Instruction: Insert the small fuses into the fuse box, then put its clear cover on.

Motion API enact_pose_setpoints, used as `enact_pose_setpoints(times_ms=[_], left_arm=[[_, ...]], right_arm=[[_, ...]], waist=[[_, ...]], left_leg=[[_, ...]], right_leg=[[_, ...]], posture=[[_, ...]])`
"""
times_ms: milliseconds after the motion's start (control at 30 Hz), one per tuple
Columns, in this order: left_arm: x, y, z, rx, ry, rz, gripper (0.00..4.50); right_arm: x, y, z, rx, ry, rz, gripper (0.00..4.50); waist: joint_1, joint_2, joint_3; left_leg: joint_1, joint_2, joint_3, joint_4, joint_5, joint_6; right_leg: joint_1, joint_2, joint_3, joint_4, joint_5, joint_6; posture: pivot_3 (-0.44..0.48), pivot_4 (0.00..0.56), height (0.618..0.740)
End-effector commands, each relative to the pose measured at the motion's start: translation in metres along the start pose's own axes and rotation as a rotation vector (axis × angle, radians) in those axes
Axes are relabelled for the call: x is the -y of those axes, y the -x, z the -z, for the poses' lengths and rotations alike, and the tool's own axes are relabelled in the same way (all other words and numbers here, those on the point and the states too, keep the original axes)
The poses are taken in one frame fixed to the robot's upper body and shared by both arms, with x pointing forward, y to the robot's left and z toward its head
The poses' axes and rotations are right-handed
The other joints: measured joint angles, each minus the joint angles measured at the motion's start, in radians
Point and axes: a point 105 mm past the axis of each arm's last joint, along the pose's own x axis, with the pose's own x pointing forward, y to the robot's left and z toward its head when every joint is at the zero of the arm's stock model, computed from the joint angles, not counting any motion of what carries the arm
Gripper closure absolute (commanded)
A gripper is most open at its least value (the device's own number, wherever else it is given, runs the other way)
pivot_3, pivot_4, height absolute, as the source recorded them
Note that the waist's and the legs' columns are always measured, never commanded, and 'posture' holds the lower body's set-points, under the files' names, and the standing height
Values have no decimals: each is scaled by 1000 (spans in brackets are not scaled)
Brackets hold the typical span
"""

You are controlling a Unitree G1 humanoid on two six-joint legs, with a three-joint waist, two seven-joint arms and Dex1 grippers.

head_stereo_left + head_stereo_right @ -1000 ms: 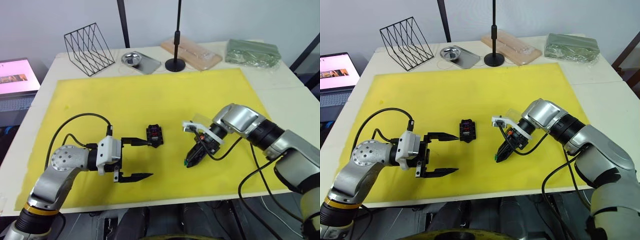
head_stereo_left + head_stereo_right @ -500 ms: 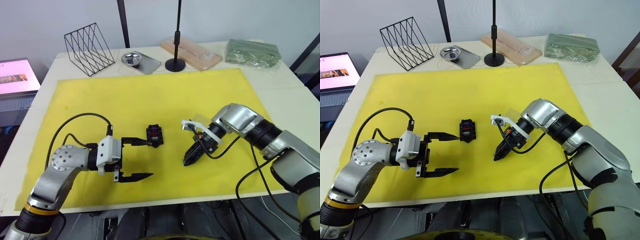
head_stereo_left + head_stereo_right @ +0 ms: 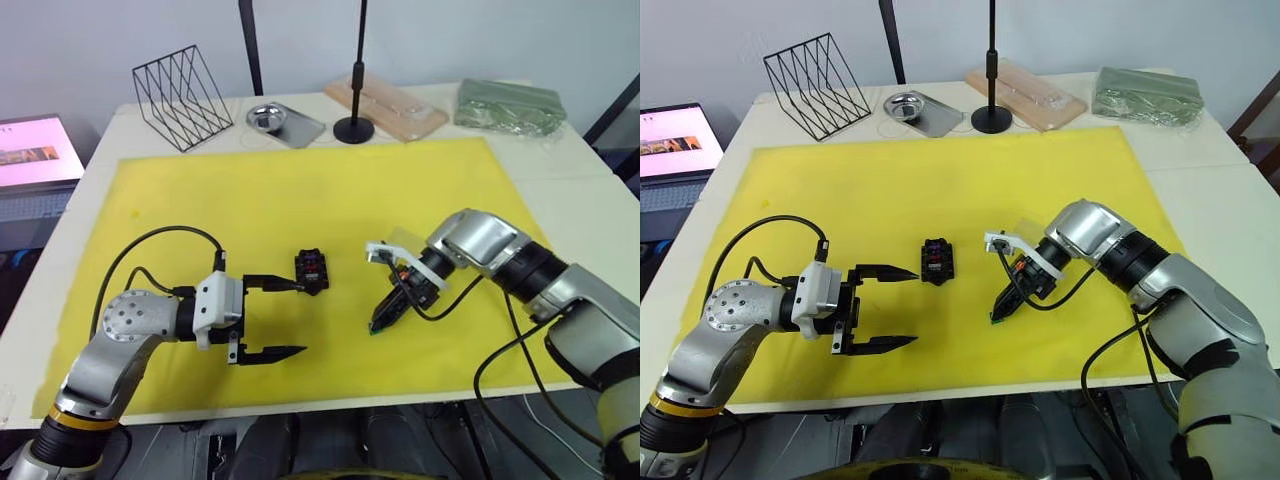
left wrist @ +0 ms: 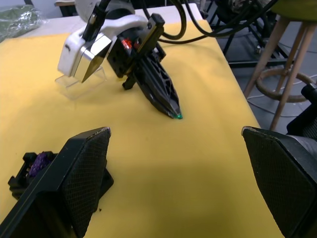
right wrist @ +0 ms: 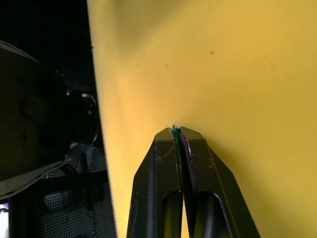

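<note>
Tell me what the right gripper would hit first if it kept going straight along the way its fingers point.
Most likely the yellow mat. The right gripper, shut on a green fuse, points down at a slant with its tip just above or on the mat; contact is hard to judge.

Matt yellow foam mat [image 3: 300,200]

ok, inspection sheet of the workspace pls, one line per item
Surface: yellow foam mat on a pale table.
Job's things: black fuse box mid-mat; green fuse pinched; clear cover behind right gripper.
Clutter: black wire rack, steel dish, wrapped wooden board, green bag.
Grippers: left gripper open; right gripper shut on fuse.
Cables: black cable loops at both wrists.
Surroundings: laptop.
</note>
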Motion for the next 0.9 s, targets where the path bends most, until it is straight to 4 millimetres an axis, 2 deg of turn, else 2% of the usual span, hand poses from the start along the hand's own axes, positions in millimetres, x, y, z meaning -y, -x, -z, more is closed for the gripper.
enact_pose_setpoints(times_ms=[33,133,267,400,467,533,667,900], left_arm=[[2,0,-5,8,-21,13,0],[3,3,-5,10,-4,4,0],[0,6,-10,41,42,-46,0],[-4,12,-12,41,64,-63,0],[-4,14,-12,34,62,-54,0],[-4,14,-12,33,61,-45,0],[-4,10,-14,43,56,-24,0],[0,6,-15,55,60,-17,0]], right_arm=[[-19,16,-15,142,-32,-13,4446],[-36,23,-25,323,-52,36,4446],[-45,25,-3,580,-111,114,4446],[-33,21,7,934,-248,277,4446],[-45,16,10,1075,-355,326,4446],[-51,8,14,1136,-528,330,4446],[-50,1,15,1213,-691,420,4446],[-46,-1,11,1240,-773,429,4446]], waist=[[-2,0,0],[-3,0,0],[16,-2,-1],[21,-2,-2],[23,1,-2],[18,2,-1],[-5,-1,-2],[-6,-1,-2]], left_leg=[[0,0,0,0,0,0],[0,0,0,-1,0,0],[0,1,-2,-2,0,0],[0,0,-1,-1,0,0],[1,0,0,-1,0,0],[2,-1,1,-1,0,0],[3,1,3,0,0,1],[3,1,2,-1,0,1]], right_leg=[[0,0,0,0,0,0],[0,0,0,0,0,0],[0,1,0,0,0,0],[2,-1,0,0,0,0],[1,-1,1,0,1,-1],[3,-2,1,0,0,-1],[5,0,2,-1,0,-1],[5,2,2,-1,-1,1]], posture=[[0,150,740],[0,150,740],[0,150,740],[0,150,740],[0,150,740],[0,150,740],[0,150,740],[0,150,740]])
